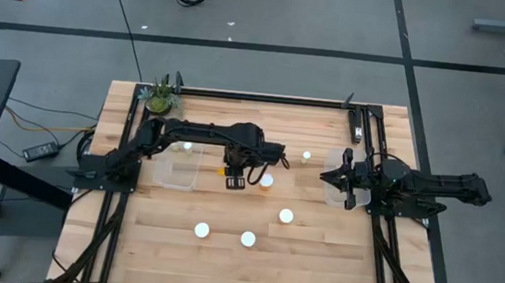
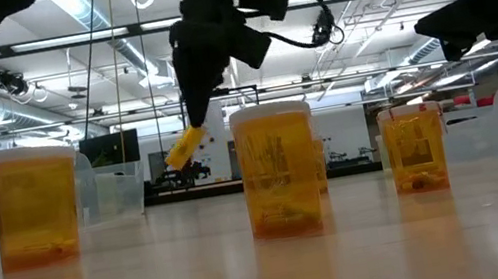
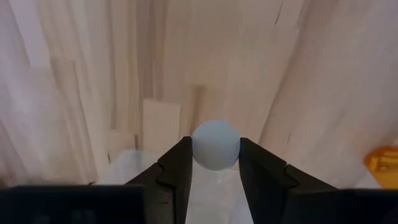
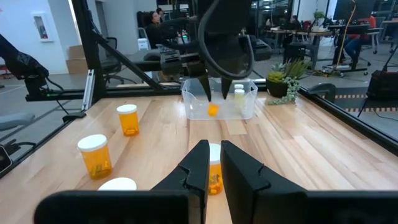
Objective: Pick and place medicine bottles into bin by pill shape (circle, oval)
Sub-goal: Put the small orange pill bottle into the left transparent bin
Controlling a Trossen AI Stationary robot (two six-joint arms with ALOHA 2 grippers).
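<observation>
My left gripper (image 1: 234,179) is shut on a small orange medicine bottle (image 2: 184,148) with a white cap (image 3: 216,145), held above the table beside a clear bin (image 1: 178,173). That bin holds two bottles (image 1: 187,146). Several more white-capped bottles stand upright on their bases on the wood: one by the gripper (image 1: 267,181), one farther back (image 1: 307,154), and three toward the near edge (image 1: 286,216) (image 1: 248,240) (image 1: 201,230). My right gripper (image 1: 326,176) is shut and empty, hovering next to a second clear bin (image 1: 336,189). My left gripper pinches the bottle at its cap end (image 3: 198,149) between its two fingers (image 3: 176,168), one on each side of the round cap. The fingers point down from above. The bottle hangs tilted below them (image 2: 184,148), lifted clear of the table.
A green potted plant (image 1: 159,97) stands at the far left corner. A black frame rail (image 1: 266,97) runs along the table's far edge. Three bottles stand close in the low view (image 2: 37,205) (image 2: 280,170) (image 2: 416,147). People sit in the room behind (image 4: 152,22).
</observation>
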